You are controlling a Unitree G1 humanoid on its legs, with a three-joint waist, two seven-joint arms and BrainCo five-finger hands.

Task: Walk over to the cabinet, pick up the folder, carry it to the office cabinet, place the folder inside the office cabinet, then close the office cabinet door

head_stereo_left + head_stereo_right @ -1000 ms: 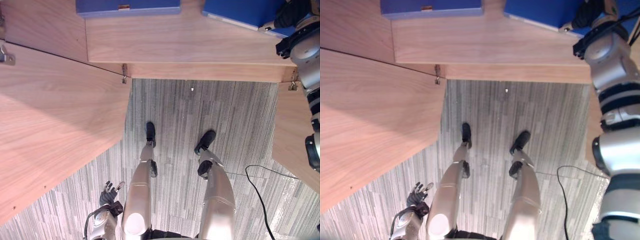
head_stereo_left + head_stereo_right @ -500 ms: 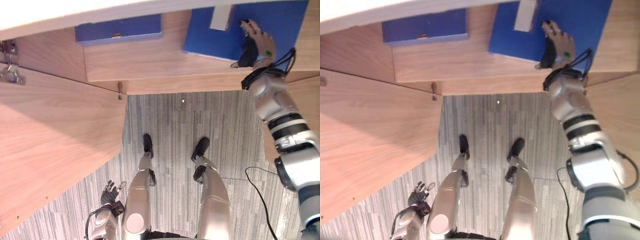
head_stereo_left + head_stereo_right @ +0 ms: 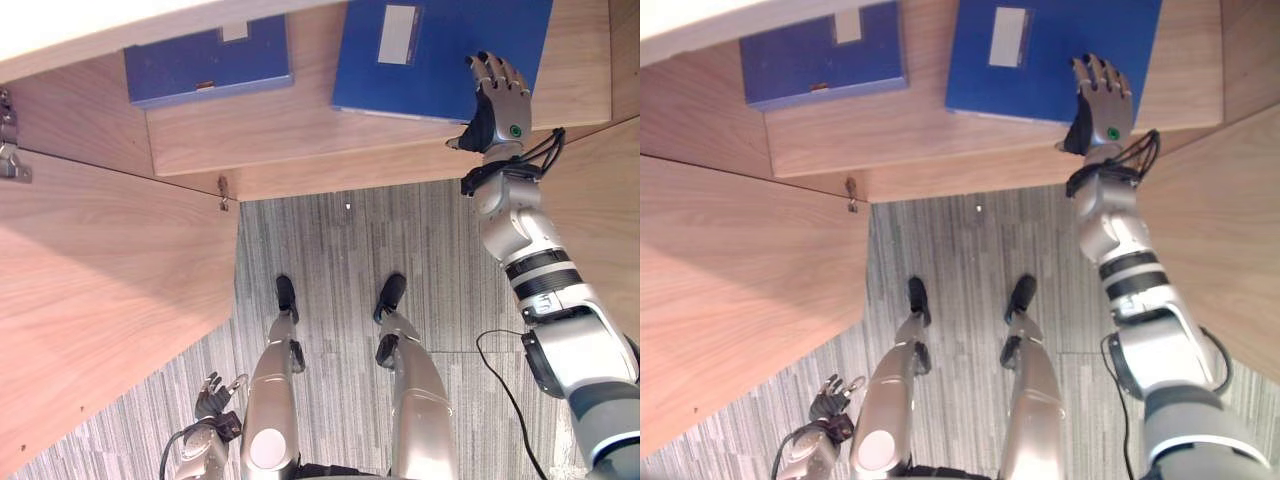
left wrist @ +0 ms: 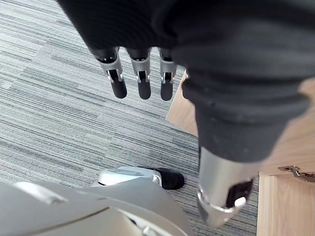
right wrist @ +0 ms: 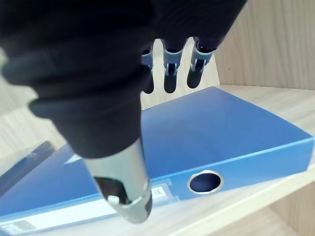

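Left eye view: my right hand (image 3: 497,95) reaches up into the cabinet (image 3: 80,110), fingers straight, over the near right corner of the blue folder (image 3: 430,45), which lies flat on the shelf (image 3: 300,125). A second folder (image 3: 205,62), also blue, lies well apart to its left. The left door (image 3: 100,280) stands wide open, and my left hand (image 3: 215,398) hangs low by my side

Right eye view: same layout; the folder's cover carries a pale label (image 3: 1008,37)

Left wrist view: that hand's fingers are relaxed and hold nothing, above the grey carpet (image 4: 44,98)

Right wrist view: my fingers are straight and clear of the cover, thumb down in front of the spine, gripping nothing. The folder looks rigid and smooth, a thick box type; its spine has a round finger hole (image 5: 205,182) and a white strip (image 5: 59,216), and it sits near the shelf's front edge. I judge the placing step is as good as done, since the folder rests inside. The next move calls for drawing my arm clear of the opening, then swinging the door shut
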